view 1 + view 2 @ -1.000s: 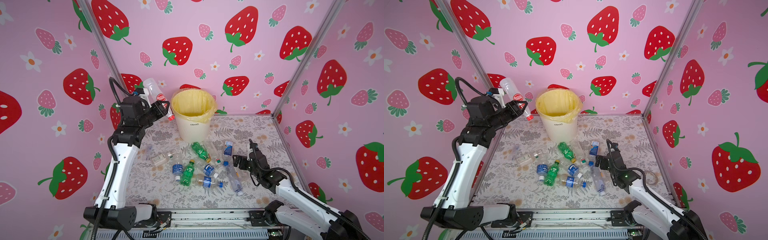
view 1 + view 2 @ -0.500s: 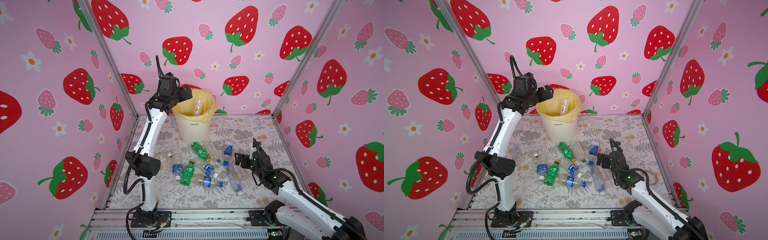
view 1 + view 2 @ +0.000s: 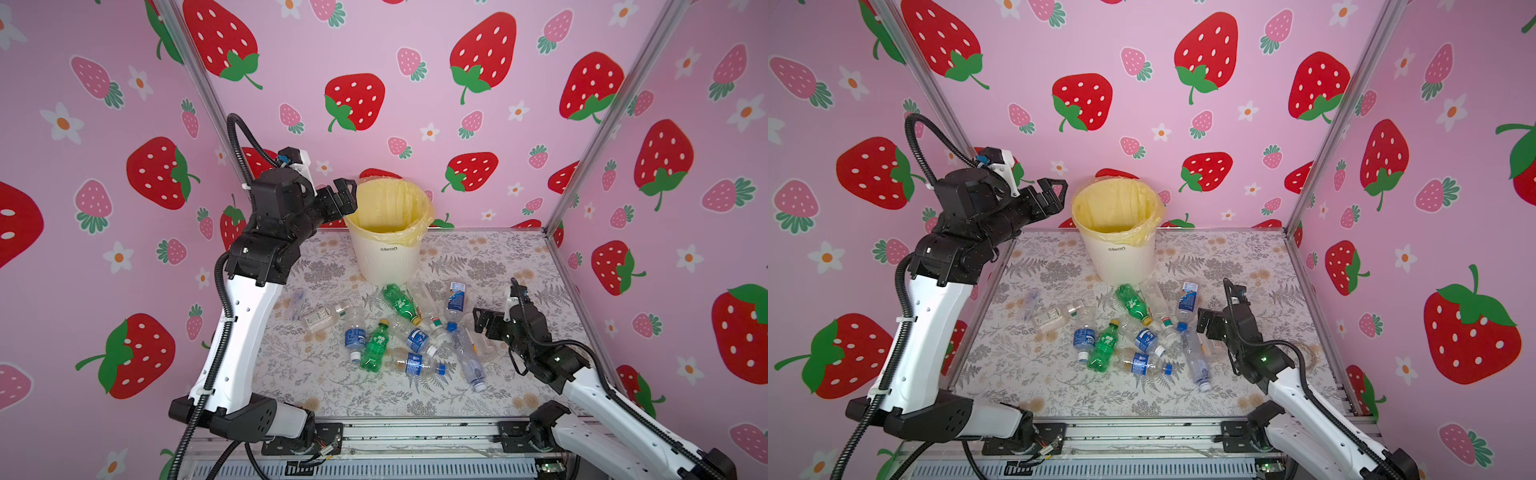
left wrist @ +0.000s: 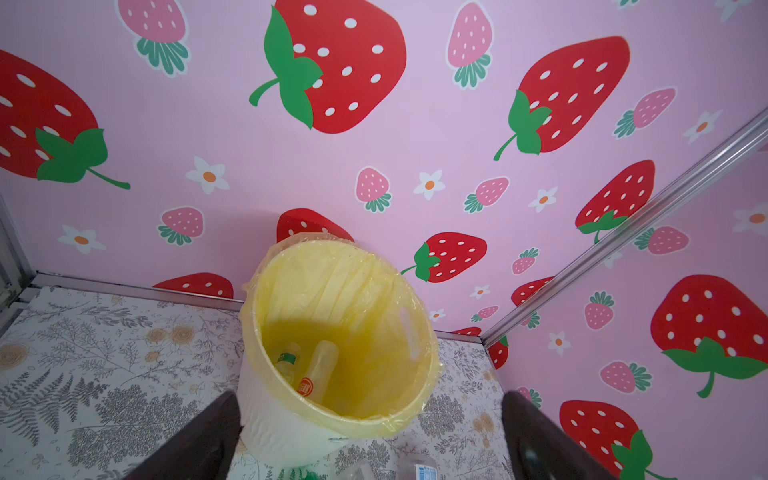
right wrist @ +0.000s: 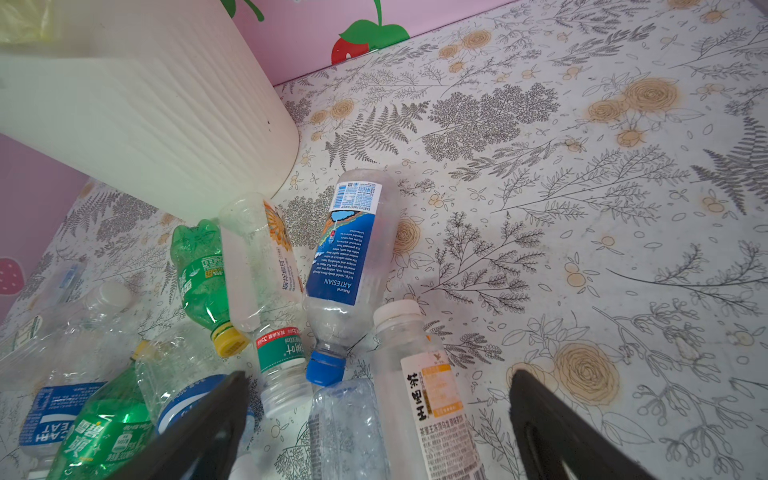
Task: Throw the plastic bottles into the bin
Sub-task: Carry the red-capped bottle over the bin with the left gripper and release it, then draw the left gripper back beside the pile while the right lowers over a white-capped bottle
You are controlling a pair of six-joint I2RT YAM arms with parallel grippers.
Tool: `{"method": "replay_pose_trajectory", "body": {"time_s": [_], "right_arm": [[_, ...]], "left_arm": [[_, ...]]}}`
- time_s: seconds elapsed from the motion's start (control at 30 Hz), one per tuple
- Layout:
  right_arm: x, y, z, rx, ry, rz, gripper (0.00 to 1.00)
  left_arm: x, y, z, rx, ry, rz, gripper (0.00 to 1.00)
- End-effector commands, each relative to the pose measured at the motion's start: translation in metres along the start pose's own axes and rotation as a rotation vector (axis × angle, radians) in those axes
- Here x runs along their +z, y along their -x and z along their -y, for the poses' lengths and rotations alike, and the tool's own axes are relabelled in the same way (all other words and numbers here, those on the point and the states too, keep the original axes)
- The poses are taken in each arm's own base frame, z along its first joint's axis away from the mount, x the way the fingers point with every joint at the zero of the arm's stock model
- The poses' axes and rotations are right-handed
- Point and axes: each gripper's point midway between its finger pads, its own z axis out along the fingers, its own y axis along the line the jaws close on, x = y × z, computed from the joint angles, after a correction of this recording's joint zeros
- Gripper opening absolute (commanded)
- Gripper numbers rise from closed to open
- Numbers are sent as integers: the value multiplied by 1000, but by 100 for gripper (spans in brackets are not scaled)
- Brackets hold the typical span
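Enclosed by smooth pink wall panels (image 3: 415,62) printed with strawberries and daisies; floored by a matt tabletop (image 3: 490,262) patterned with grey ferns and tan roses.

At 12 o'clock on the tabletop in both top views: round, ribbed white plastic bin (image 3: 388,262), upright, lined with a crinkled translucent yellow bag (image 3: 395,199) folded over the rim. Inside, in the left wrist view: at least two clear bottles (image 4: 322,361) at the bottom.

At 6 o'clock of the bin, near centre: loose heap of plastic bottles (image 3: 411,332), all lying down, mostly clear with blue labels, among them two green bottles (image 3: 374,345) with yellow caps.

Left tool (image 3: 347,197): raised at 9 o'clock of the bin rim, jaws spread wide, nothing held.

Right tool (image 3: 496,311): low at 3 o'clock of the heap, jaws wide apart; white-capped clear bottle (image 5: 428,395) lying below them, ungripped.
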Motion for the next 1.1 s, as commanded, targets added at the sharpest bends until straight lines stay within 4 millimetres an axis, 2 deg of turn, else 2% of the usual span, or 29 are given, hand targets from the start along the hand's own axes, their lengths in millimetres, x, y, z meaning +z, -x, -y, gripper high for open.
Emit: {"method": "replay_pose_trajectory", "body": {"time_s": [0.0,0.23,0.43,0.53,0.73,1.07], "right_arm": [[-4,10,3,6,-36,6,99],[1,10,4,-48,-66,-36,99],[12,1,3,-79,-81,-98,99],[15,-1,3,-81,-84,-106,99],[19,-1,0,-85,-68,-109,99],[21,-9,8,-141,-100,-143,99]], "left_arm": [[10,-35,-24,32,62,-82,99],[0,-78,-84,-26,208,-182,99],[-1,-107,-113,-74,227,-254,99],[-1,-127,-128,-85,265,-303,99],[0,-165,-148,-105,307,-397,99],[-15,-192,-169,-86,369,-464,99]]}}
